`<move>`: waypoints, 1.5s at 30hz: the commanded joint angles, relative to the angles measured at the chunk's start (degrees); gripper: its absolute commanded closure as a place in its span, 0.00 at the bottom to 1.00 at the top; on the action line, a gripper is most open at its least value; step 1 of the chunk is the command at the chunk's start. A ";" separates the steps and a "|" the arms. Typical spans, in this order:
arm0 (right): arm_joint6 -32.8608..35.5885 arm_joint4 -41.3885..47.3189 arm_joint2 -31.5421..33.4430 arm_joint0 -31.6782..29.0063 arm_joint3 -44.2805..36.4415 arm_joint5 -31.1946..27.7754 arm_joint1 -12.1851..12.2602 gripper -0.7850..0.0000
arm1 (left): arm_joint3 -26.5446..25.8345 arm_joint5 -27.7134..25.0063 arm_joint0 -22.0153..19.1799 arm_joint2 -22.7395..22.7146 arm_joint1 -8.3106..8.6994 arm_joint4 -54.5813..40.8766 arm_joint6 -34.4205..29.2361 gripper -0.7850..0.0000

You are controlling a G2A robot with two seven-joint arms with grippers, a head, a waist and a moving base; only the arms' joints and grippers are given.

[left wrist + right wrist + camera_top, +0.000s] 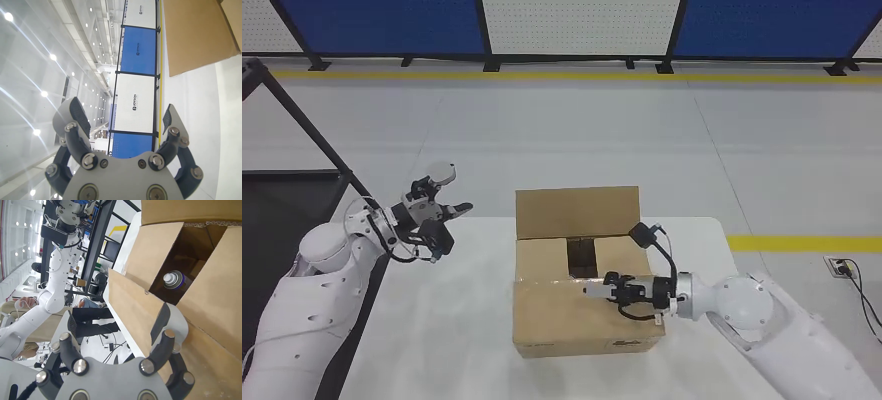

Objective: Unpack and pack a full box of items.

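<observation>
A brown cardboard box (582, 322) stands in the middle of the white table (462, 335). Its back flap is upright and its side flaps are half folded, leaving a dark gap. Through that gap a spray can (173, 279) with a white nozzle stands inside. My right gripper (598, 291) is at the box's front edge, open, with both fingertips outside the box, over the front flap (132, 306). My left gripper (453, 192) hangs open and empty above the table, left of the box (198, 34).
A black frame (282, 190) stands past the table's left edge. Bare table surface lies to the left of and in front of the box. Blue and white partition panels (582, 25) line the floor far behind.
</observation>
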 commanded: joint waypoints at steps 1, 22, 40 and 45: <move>0.10 -0.06 0.22 -0.19 0.08 -0.26 -0.17 0.00 | 3.43 1.15 -2.97 2.45 -0.76 1.79 -0.55 0.00; 0.74 -1.45 4.96 -5.35 -3.71 -0.71 0.77 0.00 | 16.19 5.12 -12.70 13.90 -5.38 7.28 7.61 0.00; 1.72 -1.81 8.52 -8.33 -4.47 -1.05 0.48 0.00 | 20.17 16.72 -13.07 20.65 -9.16 11.08 -3.11 0.00; 1.95 -2.06 9.51 -9.27 -4.99 -0.75 0.43 0.00 | 23.67 19.75 -14.60 22.76 -11.11 11.26 -4.26 0.00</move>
